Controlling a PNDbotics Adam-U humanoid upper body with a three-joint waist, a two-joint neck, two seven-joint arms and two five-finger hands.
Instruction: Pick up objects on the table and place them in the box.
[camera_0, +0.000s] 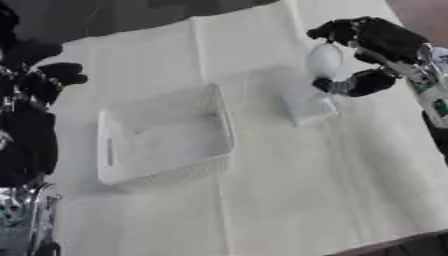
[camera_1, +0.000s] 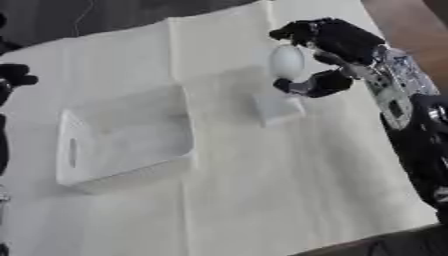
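A white basket-like box (camera_0: 162, 137) lies on the white cloth, left of centre, and nothing shows inside it. My right hand (camera_0: 376, 42) hangs above the cloth at the upper right, its fingers and thumb curled round a pale egg-shaped object (camera_0: 324, 60). Just below the hand a small whitish block (camera_0: 306, 105) rests on the cloth. My left hand (camera_0: 48, 77) stays at the left edge, dark and partly cut off, with its fingers open and holding nothing.
The white cloth (camera_0: 289, 200) covers the table, with bare room to the right of and in front of the box. The dark table edge (camera_0: 402, 245) shows at the lower right corner. Dark floor lies beyond the far edge.
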